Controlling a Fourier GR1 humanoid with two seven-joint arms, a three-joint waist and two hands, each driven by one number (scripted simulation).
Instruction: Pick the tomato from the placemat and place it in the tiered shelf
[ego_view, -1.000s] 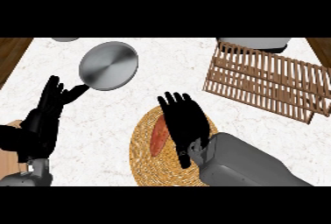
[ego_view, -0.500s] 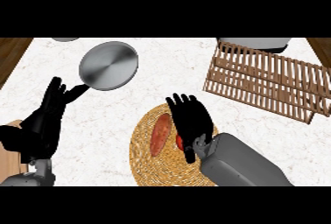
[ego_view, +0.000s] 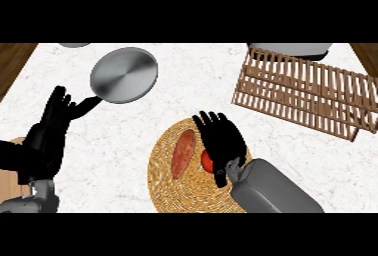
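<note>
A red tomato lies on the round woven placemat, mostly covered by my right hand. That hand is open, its fingers stretched forward over the tomato and its thumb low beside it. The wooden slatted tiered shelf stands at the back right, apart from the mat. At the left edge my left hand rests open with its fingers up, holding nothing.
An elongated orange-red vegetable lies on the mat just left of the tomato. A round metal pan sits at the back left, near my left hand's fingertips. A grey vessel stands behind the shelf.
My right hand has drawn back and lowered over the mat, coming down onto the tomato. The left hand has barely moved.
</note>
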